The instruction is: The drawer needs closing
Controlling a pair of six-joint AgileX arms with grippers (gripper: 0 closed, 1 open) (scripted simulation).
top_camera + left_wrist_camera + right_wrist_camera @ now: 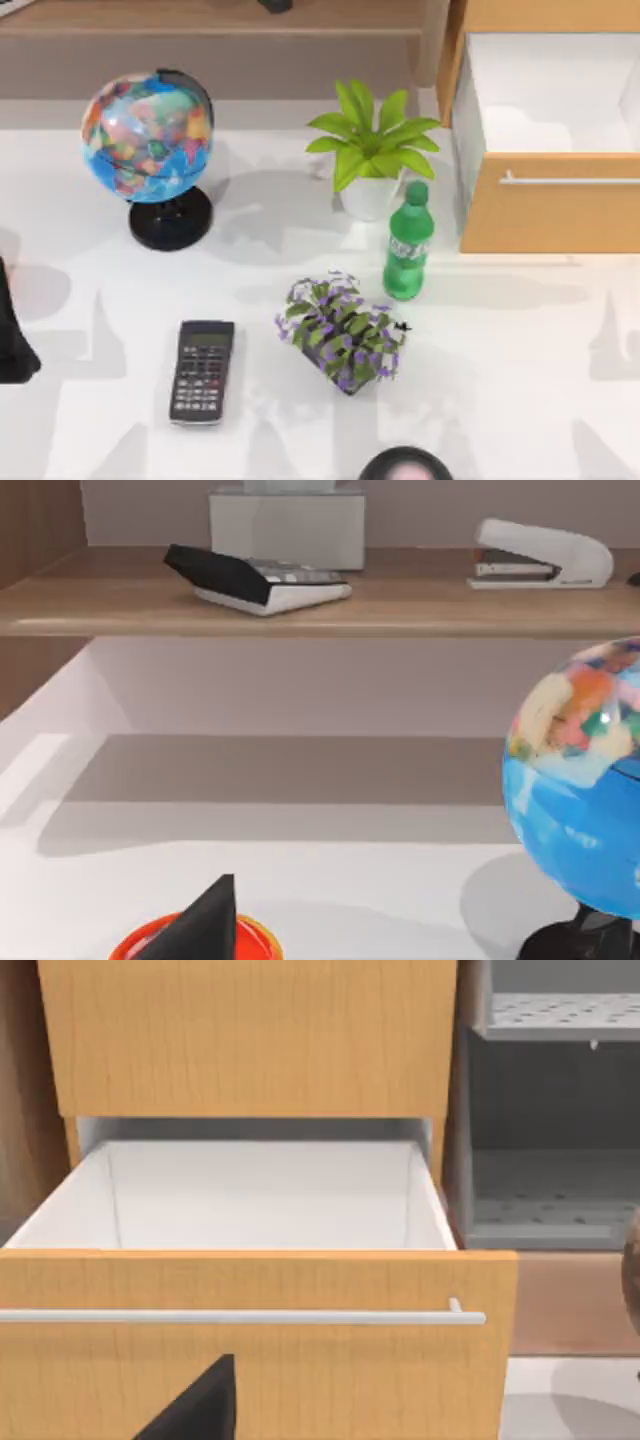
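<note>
The drawer stands pulled well out of the cabinet, just beyond the green bottle toward the top view's right edge, so the closing has not begun and the step in hand is the approach. Its tan front carries a thin silver handle, and behind that the white inside looks bare. The right gripper shows as one dark finger low before the drawer front, facing it squarely; whether its fingers are spread or pressed together I cannot tell. The left arm is parked well to the left of the globe, and its gripper is likewise too little seen to judge. Next, the right gripper probably needs to meet the drawer front near the handle and push straight toward the cabinet, keeping clear of the bottle.
</note>
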